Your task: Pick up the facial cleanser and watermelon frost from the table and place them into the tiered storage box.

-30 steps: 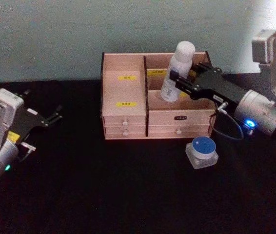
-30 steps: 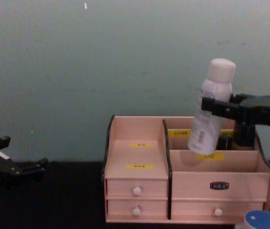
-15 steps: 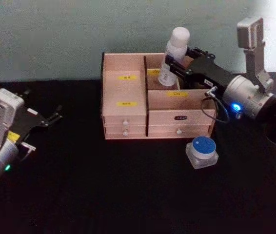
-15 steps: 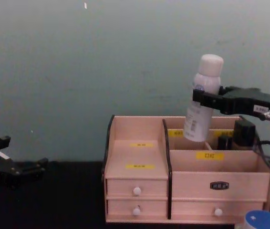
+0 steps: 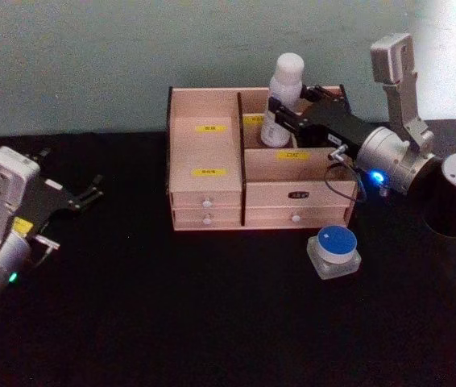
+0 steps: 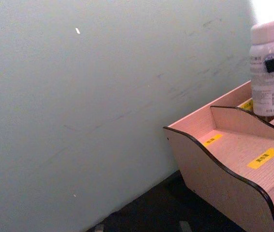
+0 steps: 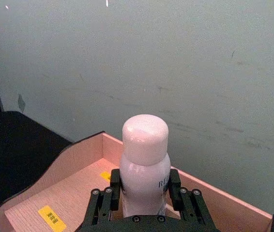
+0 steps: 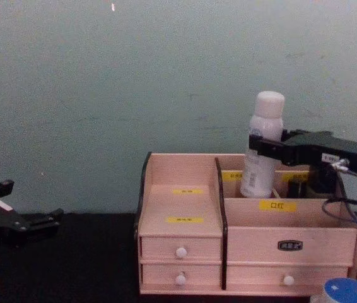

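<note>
Right gripper's (image 5: 282, 113) jaws clamp the facial cleanser (image 5: 286, 76): lower it upright into the tiered storage box's (image 5: 208, 153) back compartment, while the left gripper (image 5: 93, 188) idles, jaws apart.

open table (image 5: 172, 314) left of tiered storage box (image 5: 205, 198), watermelon frost (image 5: 334, 247) blocking front-right

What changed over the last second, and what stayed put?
The right gripper, still clamped on the tall slim white bottle, carried it rearward and down into the rear right compartment of the pale wooden tiered organiser, righting it from tilted to nearly upright. Unchanged: the short blue-lidded jar on the black table before the organiser, and the left gripper, parked left.
</note>
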`<state>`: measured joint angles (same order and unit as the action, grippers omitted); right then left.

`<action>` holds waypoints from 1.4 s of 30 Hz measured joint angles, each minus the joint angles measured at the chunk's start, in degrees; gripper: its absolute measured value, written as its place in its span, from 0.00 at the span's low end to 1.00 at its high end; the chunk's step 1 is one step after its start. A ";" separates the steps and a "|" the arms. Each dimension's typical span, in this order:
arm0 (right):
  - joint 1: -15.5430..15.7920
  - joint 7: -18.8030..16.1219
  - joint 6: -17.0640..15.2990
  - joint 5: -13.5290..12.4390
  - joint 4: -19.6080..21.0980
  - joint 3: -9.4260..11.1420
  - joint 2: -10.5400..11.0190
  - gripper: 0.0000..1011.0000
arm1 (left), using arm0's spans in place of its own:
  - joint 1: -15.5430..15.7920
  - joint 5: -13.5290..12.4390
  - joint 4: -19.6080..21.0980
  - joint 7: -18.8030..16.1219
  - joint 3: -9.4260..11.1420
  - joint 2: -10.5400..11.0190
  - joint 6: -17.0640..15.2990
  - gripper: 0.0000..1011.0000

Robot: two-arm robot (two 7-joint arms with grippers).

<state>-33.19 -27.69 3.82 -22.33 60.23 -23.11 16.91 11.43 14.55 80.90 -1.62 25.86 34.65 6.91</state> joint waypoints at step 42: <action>-1.75 -1.03 -2.14 3.37 -6.47 0.10 -2.47 0.60 | 0.00 0.00 0.00 0.00 0.00 0.00 0.00 0.99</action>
<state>-34.94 -28.72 1.68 -18.96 53.76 -23.01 14.44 11.43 14.55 80.90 -1.62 25.86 34.65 6.91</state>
